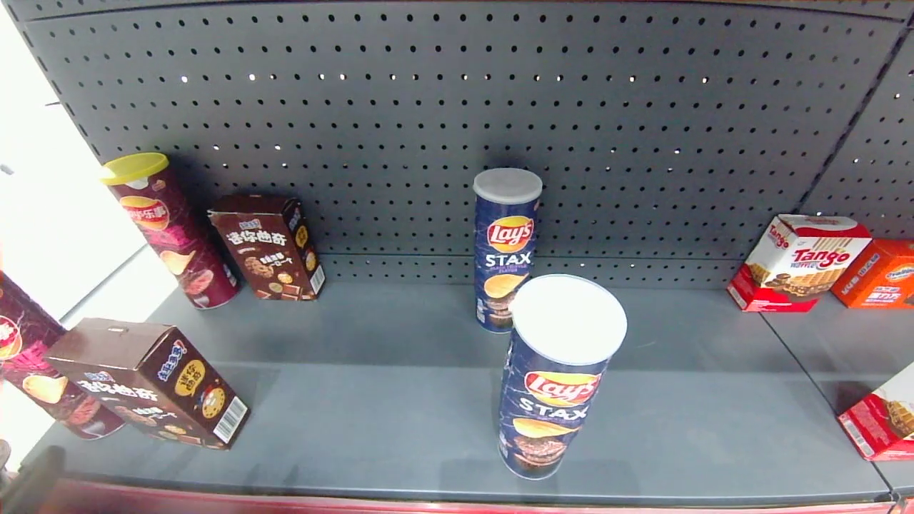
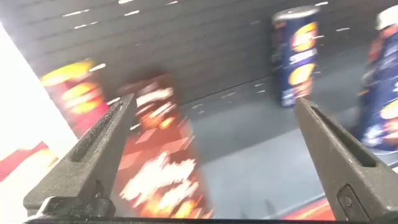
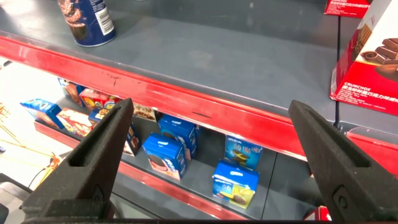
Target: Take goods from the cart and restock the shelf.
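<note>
Found the left gripper (image 2: 211,155) spread wide and empty, a blurred brown cookie box (image 2: 163,155) just ahead between its fingers. Noted beyond one finger the rear chip can (image 2: 295,56) and the front chip can (image 2: 382,93), both tall, dark blue, pale-lidded and upright on the grey shelf (image 2: 249,155). Found the right gripper (image 3: 211,162) likewise spread and empty, before the shelf's red edge, small blue boxes (image 3: 165,152) on the tier beneath.

Grey shelf (image 1: 400,400), navy cans (image 1: 553,378), brown boxes (image 1: 153,382)
</note>
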Controlling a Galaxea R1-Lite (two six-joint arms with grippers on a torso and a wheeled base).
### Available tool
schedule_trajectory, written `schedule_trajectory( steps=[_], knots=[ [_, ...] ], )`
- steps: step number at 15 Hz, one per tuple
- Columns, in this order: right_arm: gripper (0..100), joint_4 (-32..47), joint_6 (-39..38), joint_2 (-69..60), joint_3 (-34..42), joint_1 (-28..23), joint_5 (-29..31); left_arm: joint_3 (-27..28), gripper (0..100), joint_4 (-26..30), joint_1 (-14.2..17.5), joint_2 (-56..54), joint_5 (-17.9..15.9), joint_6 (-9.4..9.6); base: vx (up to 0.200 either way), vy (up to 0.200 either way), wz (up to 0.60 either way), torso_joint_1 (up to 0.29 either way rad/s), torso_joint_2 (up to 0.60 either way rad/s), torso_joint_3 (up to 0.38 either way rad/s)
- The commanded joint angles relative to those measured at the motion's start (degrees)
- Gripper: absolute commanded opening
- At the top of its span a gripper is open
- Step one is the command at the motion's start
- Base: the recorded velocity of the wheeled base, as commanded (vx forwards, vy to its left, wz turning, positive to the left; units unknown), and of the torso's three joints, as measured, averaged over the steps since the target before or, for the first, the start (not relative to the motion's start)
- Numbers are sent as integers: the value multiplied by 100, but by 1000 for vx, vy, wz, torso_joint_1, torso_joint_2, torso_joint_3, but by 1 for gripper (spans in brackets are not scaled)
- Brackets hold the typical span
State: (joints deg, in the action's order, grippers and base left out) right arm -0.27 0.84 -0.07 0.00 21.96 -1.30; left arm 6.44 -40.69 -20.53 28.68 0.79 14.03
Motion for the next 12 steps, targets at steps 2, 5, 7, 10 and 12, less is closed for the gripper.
schedule_trajectory(
  steps=[2,5,7,10,12],
  knots=[
    [100,0,4,7,0,2,-1,-644,100,580,1561,-1743,-325,-410,0,0,0,0,0,0],
    [100,0,4,7,0,2,-1,-644,100,2004,2571,-2367,-1951,-1122,0,0,0,0,0,0],
    [100,0,4,7,0,2,-1,-644,100,2637,2571,-2367,-2373,-1096,0,0,0,0,0,0],
    [100,-8,4,7,0,2,-1,-644,100,3516,2536,-2367,-2338,-744,0,0,0,0,0,0],
    [100,-8,4,7,0,2,-1,-644,100,3779,1868,-2701,-2118,-920,0,0,0,0,0,0]
  ],
)
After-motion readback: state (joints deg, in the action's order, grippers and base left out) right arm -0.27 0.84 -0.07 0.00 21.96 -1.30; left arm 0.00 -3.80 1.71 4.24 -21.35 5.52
